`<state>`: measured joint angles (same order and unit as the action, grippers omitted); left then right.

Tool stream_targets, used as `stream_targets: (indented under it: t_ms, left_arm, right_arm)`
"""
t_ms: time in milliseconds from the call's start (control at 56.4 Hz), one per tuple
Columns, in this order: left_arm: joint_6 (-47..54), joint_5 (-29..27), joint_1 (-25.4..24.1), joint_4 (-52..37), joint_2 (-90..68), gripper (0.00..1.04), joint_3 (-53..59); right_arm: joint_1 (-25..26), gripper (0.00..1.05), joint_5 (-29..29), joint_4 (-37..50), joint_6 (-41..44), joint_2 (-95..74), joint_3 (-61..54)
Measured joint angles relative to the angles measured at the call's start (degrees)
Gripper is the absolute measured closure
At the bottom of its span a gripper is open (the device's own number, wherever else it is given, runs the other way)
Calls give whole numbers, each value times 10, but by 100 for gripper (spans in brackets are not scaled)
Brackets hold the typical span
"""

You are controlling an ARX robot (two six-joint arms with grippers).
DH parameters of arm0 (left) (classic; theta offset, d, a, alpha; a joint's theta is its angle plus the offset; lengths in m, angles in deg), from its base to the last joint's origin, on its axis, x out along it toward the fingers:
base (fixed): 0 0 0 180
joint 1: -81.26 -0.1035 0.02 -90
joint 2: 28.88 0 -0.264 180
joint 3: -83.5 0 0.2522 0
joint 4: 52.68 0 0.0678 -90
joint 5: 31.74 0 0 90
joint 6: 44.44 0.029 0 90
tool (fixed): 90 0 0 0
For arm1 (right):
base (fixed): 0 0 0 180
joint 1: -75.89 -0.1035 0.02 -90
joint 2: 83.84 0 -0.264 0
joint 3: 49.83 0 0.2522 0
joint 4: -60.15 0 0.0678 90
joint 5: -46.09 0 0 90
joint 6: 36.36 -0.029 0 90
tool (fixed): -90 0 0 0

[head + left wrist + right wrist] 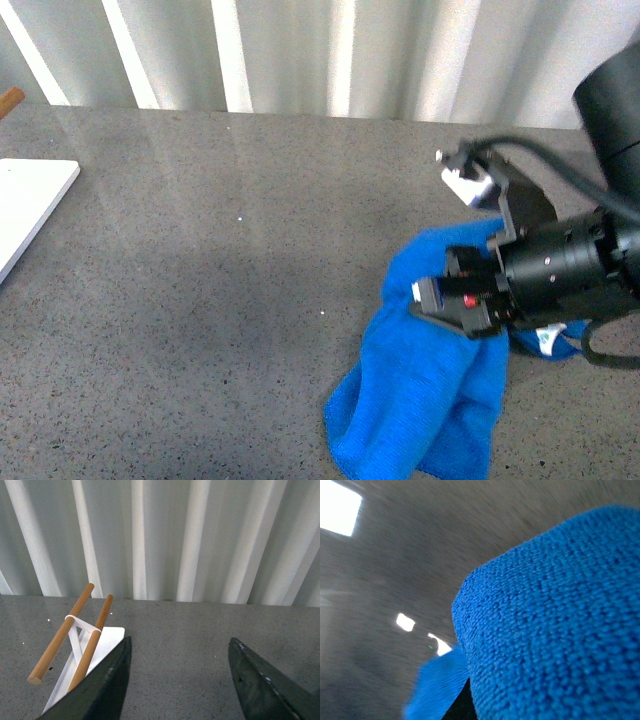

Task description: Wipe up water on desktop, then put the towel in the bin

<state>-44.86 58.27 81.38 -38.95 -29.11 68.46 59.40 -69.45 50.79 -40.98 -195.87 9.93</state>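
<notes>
The bright blue towel hangs bunched at the right of the front view, over the dark-grey speckled desktop. My right gripper is shut on the towel's upper fold. A small white tag shows by the arm. In the right wrist view the towel fills most of the picture and hides the jaws. My left gripper is open and empty above the bare desktop. No water shows on the desktop. The bin is out of view.
A flat white board lies at the left edge of the desktop. In the left wrist view it carries a white rack with two wooden rods. A ribbed white wall stands behind the desktop.
</notes>
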Motion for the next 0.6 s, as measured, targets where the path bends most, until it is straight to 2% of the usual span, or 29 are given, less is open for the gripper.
stream_targets:
  t_ms: [71,142,213,373,603]
  left_arm:
    - [0,0,0,0,0,29,0]
    - [0,0,0,0,0,13,0]
    - [1,0,0,0,0,5,0]
    - [1,0,0,0,0,7,0]
    - [1,0,0,0,0,7,0]
  right_arm:
    - [7,99,39,-48,23,-40,24]
    - [19,99,57,-94,51,-75,78]
    - [21,99,68,-121,72,-97,114]
    - [22,99,104,-182,116,-145,200]
    - [15,99,207,-236,173,-213,359]
